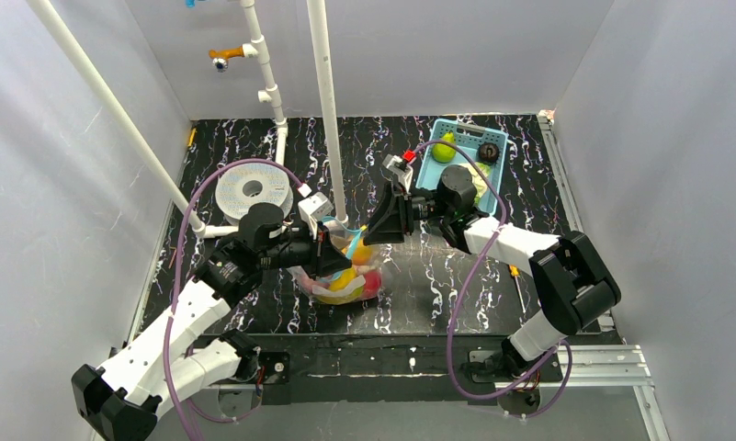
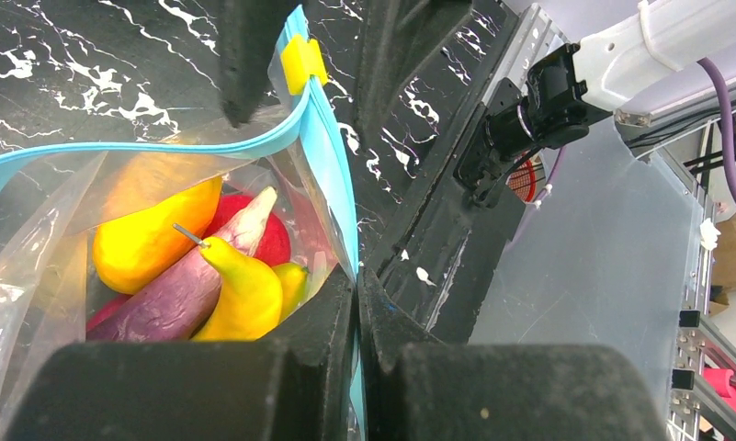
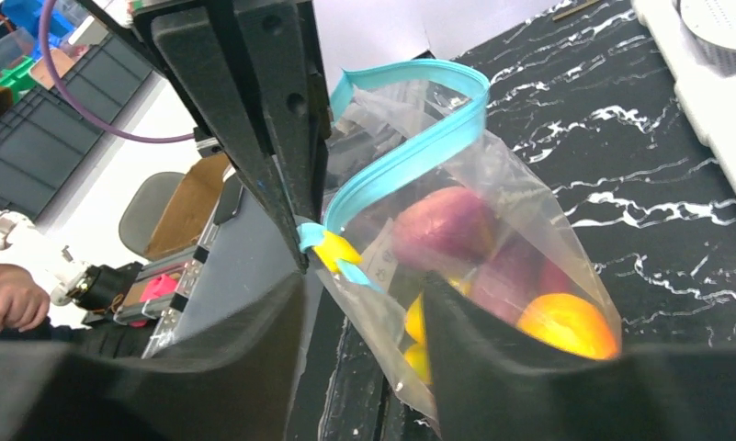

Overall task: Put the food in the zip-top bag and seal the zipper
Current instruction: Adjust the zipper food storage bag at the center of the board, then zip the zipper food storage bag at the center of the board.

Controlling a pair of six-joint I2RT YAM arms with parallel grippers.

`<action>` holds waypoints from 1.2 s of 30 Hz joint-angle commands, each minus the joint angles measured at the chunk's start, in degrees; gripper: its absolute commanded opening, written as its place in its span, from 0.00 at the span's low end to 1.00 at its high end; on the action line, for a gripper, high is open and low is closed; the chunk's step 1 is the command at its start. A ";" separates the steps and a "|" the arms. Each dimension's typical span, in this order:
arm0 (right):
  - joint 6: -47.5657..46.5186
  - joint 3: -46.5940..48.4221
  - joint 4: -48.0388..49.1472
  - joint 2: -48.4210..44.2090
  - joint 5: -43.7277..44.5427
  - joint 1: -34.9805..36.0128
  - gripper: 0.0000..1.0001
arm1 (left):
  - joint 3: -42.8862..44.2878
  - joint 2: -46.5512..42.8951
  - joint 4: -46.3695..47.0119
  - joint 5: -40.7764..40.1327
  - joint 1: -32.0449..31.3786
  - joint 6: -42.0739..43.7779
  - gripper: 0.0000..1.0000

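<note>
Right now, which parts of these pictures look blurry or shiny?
Left wrist: the left fingers blur up close, the food sharp and glossy. Right wrist: the right fingers soft and dark, the zip-top bag glinting. Top external: evenly lit, crisp.

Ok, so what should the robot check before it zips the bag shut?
1. Food inside the zip-top bag: ok.
2. Left gripper pinching the zipper: ok.
3. Yellow slider between the right gripper fingers: ok.
4. Right gripper closed on the yellow slider: not ok, jaws stand apart.
5. Zipper sealed: not ok, the mouth gapes open.
</note>
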 commanded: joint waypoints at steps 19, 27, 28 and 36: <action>-6.16 -1.90 -10.43 -11.53 2.09 1.24 0.01 | 14.70 2.40 -2.78 -5.77 -0.68 0.94 0.51; -9.88 -1.97 -17.43 -14.63 4.63 2.92 0.01 | 16.59 8.33 3.30 -7.14 -4.19 2.68 0.54; -9.84 -1.97 -17.50 -14.76 4.77 3.12 0.01 | 16.84 9.04 3.48 -7.24 -4.89 2.96 0.55; -10.07 -1.81 -18.74 -15.18 5.83 3.97 0.01 | 15.43 10.01 4.45 -7.33 -7.73 3.05 0.43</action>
